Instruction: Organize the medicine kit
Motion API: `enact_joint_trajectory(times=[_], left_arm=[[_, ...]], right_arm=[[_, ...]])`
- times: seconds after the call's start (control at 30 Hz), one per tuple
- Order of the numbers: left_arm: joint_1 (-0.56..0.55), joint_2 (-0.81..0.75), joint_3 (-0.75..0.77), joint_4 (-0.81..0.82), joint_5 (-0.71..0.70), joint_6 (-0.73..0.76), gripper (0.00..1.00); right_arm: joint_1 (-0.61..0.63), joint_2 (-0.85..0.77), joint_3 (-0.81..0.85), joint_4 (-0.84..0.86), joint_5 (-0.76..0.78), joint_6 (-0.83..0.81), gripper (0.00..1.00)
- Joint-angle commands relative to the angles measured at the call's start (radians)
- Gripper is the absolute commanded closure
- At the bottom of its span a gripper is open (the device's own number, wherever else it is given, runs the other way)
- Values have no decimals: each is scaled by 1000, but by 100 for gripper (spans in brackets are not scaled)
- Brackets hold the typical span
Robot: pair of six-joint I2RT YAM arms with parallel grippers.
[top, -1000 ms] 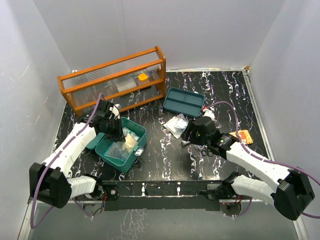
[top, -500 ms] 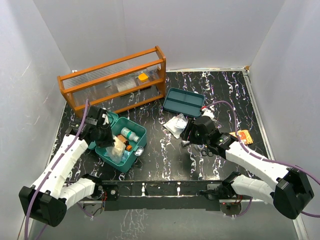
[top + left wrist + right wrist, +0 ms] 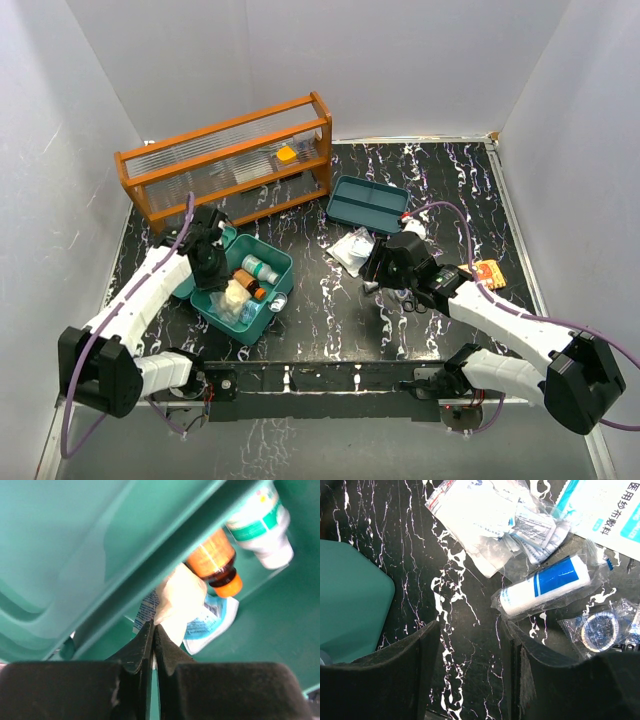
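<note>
The teal medicine kit stands open at the front left, its lid folded out to the left. Inside lie an orange bottle, a white bottle with a green label, a cream wad and a blue-white packet. My left gripper is shut over the kit's left wall, with the cream wad's wrapping pinched in it. The teal tray insert lies at the back. My right gripper hangs open over bare table, just short of a wrapped bandage roll.
A pile of clear packets lies beside the right gripper, along with a white box with Chinese print and a bagged round item. An orange packet lies at the right. The wooden rack stands at the back left.
My left gripper has drawn back from over the kit's middle to its left wall, uncovering the bottles. The right arm has barely moved.
</note>
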Motion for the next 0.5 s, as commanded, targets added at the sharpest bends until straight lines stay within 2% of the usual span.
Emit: enact_joint_trajectory(times=[0.0, 0.1, 0.17, 0.3, 0.47], left_arm=[[7, 46, 82, -83, -171, -52, 93], [8, 53, 95, -106, -199, -68, 67], [7, 49, 114, -112, -195, -68, 59], [7, 27, 165, -106, -110, -60, 59], [8, 18, 229, -170, -5, -104, 64]], right_arm=[[-4, -13, 42, 62, 8, -10, 51], [-4, -19, 43, 59, 15, -15, 51], [-3, -22, 44, 59, 17, -20, 51], [-4, -22, 58, 46, 6, -21, 51], [-3, -19, 131, -46, -1, -13, 51]])
